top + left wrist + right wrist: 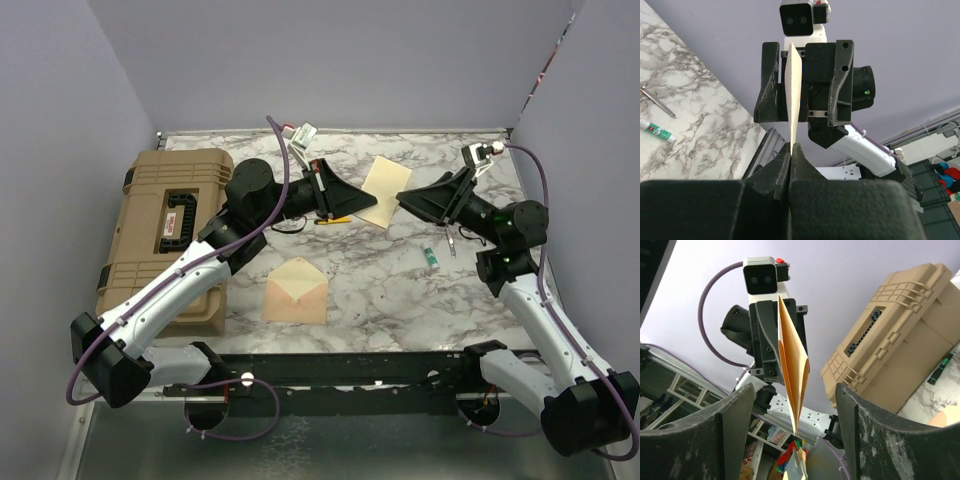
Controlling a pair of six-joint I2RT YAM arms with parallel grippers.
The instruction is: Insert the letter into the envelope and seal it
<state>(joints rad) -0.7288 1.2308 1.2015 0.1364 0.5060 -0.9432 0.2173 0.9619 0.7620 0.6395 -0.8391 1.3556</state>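
Observation:
The letter [388, 186], a peach-tan sheet, hangs in the air above the back of the marble table [400, 300]. My left gripper [370, 206] is shut on its near-left edge; in the left wrist view the sheet [795, 90] stands edge-on out of the closed jaws [791, 147]. My right gripper [401, 198] is open, its fingers [768, 85] on either side of the sheet's far edge without pinching it. In the right wrist view the slightly bowed letter [792, 370] hangs between the wide jaws [794, 390]. The envelope [296, 290] lies on the table with its flap open.
A tan hard case [170, 225] fills the left side and shows in the right wrist view [890, 340]. A yellow pen [332, 220] lies under the left gripper. A green-and-white marker [430, 257] and a thin metal tool [450, 240] lie right of centre.

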